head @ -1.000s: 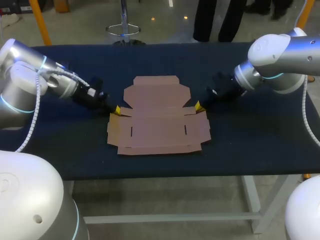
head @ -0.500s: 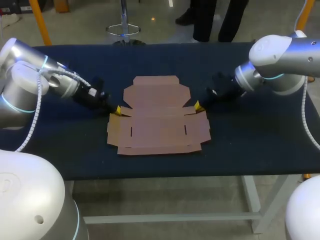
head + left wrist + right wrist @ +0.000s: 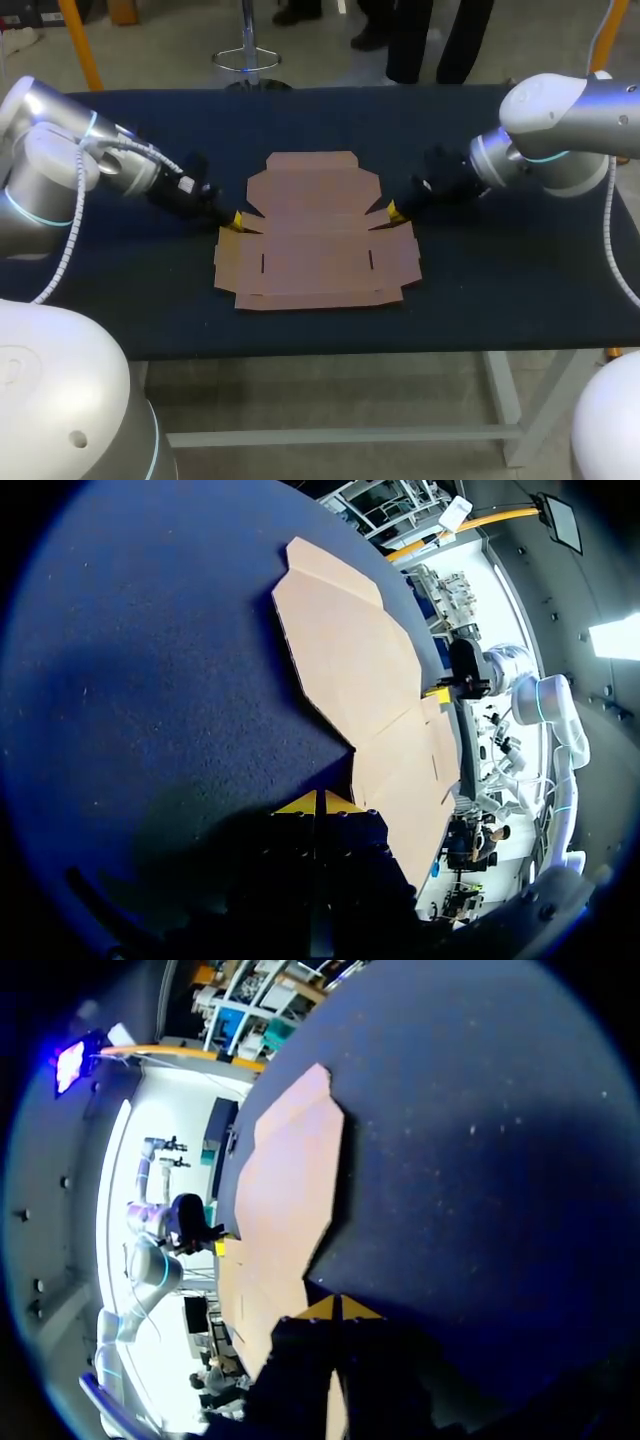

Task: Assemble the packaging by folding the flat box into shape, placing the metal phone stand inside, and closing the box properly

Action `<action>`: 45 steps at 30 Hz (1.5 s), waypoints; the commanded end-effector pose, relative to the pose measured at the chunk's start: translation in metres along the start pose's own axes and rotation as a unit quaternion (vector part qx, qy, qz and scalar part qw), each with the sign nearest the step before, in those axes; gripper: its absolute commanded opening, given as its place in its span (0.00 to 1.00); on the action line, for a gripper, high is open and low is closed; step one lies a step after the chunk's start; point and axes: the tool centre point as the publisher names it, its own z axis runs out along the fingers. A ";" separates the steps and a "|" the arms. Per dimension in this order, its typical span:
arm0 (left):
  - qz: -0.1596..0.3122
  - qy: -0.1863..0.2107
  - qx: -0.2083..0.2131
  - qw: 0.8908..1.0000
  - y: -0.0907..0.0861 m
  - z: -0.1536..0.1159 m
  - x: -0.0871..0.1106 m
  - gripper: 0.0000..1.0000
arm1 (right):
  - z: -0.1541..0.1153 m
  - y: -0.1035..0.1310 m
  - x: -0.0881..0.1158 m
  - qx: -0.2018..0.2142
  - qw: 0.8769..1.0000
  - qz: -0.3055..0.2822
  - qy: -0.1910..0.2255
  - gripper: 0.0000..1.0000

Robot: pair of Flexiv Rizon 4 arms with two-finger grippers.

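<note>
A flat brown cardboard box blank (image 3: 315,232) lies unfolded in the middle of the dark blue table (image 3: 130,300). My left gripper (image 3: 234,220) rests shut at the blank's left edge, its yellow tips pressed together beside the cardboard (image 3: 390,720) in the left wrist view (image 3: 318,802). My right gripper (image 3: 394,211) sits shut at the blank's right edge; in the right wrist view its yellow tips (image 3: 335,1308) meet just next to the cardboard (image 3: 285,1210). Neither gripper holds anything. No metal phone stand is in view.
Bare dark cloth surrounds the blank on all sides. The table's front edge (image 3: 330,352) runs close below the blank. My other arm's gripper shows across the cardboard in each wrist view.
My right gripper has stayed at the blank's right flap. The left arm and the blank have not moved.
</note>
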 end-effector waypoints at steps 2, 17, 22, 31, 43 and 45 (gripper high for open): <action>0.000 -0.008 0.004 1.000 0.002 0.001 0.003 0.00 | -0.001 -0.002 0.004 -0.002 1.000 0.000 0.000 0.00; 0.007 -0.048 0.020 0.999 0.002 -0.001 0.016 0.00 | -0.001 -0.003 0.016 -0.002 1.000 -0.002 -0.009 0.00; 0.006 -0.074 0.021 0.997 -0.002 0.000 0.022 0.00 | -0.001 -0.004 0.019 -0.002 1.000 -0.001 -0.019 0.00; 0.000 -0.110 0.020 0.994 -0.003 -0.001 0.035 0.00 | -0.002 -0.006 0.026 -0.005 0.999 0.005 -0.046 0.00; -0.009 -0.146 0.014 0.989 -0.001 0.006 0.046 0.00 | 0.000 -0.008 0.034 -0.007 0.997 0.016 -0.081 0.00; -0.009 -0.148 0.014 0.989 -0.001 0.008 0.047 0.00 | 0.001 -0.008 0.036 -0.008 0.996 0.017 -0.087 0.00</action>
